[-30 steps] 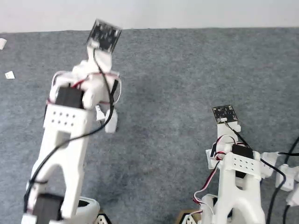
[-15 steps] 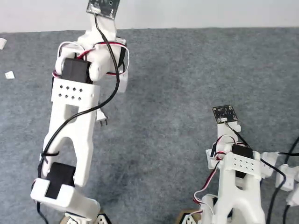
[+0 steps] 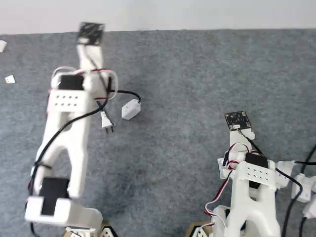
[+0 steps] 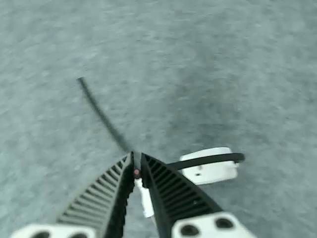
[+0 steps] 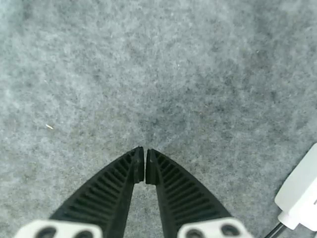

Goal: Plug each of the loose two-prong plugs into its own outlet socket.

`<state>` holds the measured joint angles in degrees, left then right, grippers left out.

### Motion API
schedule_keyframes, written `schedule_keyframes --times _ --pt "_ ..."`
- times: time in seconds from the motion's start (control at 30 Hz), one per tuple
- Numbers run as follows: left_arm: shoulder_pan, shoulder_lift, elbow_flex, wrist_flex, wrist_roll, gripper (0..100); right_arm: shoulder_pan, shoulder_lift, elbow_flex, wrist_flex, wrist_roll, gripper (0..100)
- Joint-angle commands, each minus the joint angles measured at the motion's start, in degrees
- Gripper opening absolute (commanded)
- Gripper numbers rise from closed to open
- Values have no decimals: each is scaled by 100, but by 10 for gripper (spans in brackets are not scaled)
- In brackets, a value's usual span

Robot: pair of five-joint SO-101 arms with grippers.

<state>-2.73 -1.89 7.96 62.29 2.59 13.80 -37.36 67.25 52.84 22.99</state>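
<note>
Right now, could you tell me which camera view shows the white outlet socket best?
The high view: the white outlet socket hangs whole over the grey mat. The left wrist view shows it with a black cable crossing it.

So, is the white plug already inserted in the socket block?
No, the white plug lies on the carpet apart from the socket block, its prongs bare.

The left arm (image 3: 66,143) has stretched toward the top of the high view, then swung left. From under it a white socket (image 3: 131,109) with a looped black cable (image 3: 130,94) has come clear at centre left. The plug (image 3: 105,121) still lies in the same place.
</note>
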Motion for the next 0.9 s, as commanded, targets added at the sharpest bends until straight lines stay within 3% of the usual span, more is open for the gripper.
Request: schedule_keyframes --times 0.0,0.3,0.87 --pt "-308 -1178 1095 -721 79 12 -57 22 -9 -119 -26 10" --pt "-914 -3411 3582 -862 53 12 -57 22 -9 -119 -26 10" --pt "-2927 -3464 5288 -1055 -70 13 -57 22 -9 -119 -26 10"
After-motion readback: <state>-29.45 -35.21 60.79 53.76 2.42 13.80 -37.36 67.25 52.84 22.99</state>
